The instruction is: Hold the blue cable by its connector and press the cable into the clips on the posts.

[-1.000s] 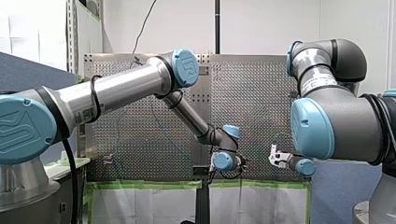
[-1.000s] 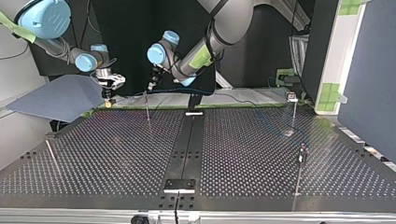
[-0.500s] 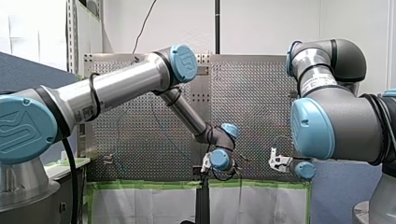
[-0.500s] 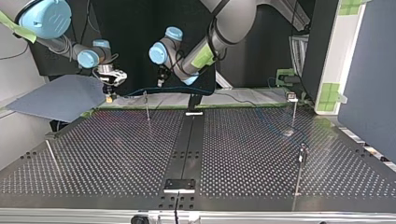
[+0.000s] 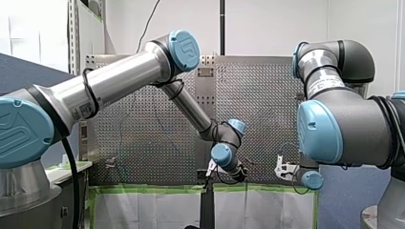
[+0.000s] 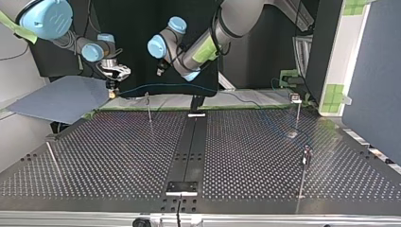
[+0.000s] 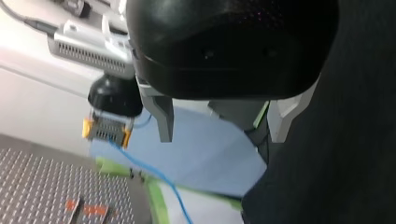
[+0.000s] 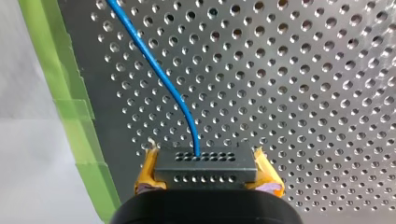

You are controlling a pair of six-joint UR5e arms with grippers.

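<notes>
the connector (image 8: 205,164), a small black block, is clamped between the yellow pads (image 8: 148,173) of my right gripper (image 8: 208,175); the blue cable (image 8: 159,70) leaves its middle and curves away over the perforated surface (image 8: 303,93); in the top view the cable hangs in a shallow line from that gripper, at the view's left, past the top of the nearest post (image 6: 149,108); whether it sits in that post's clip is too small to tell; my left gripper (image 7: 222,133) has its metal fingers apart with nothing between them, clear of the cable; the cable looks thin, light and limp, so it will likely sag and swing rather than push; the rigid connector is the sound place to hold, squarely across its flat sides; the cable's root at the connector seems the weak spot, so pulls should be gentle; the posts look slender and may flex under pressing
</notes>
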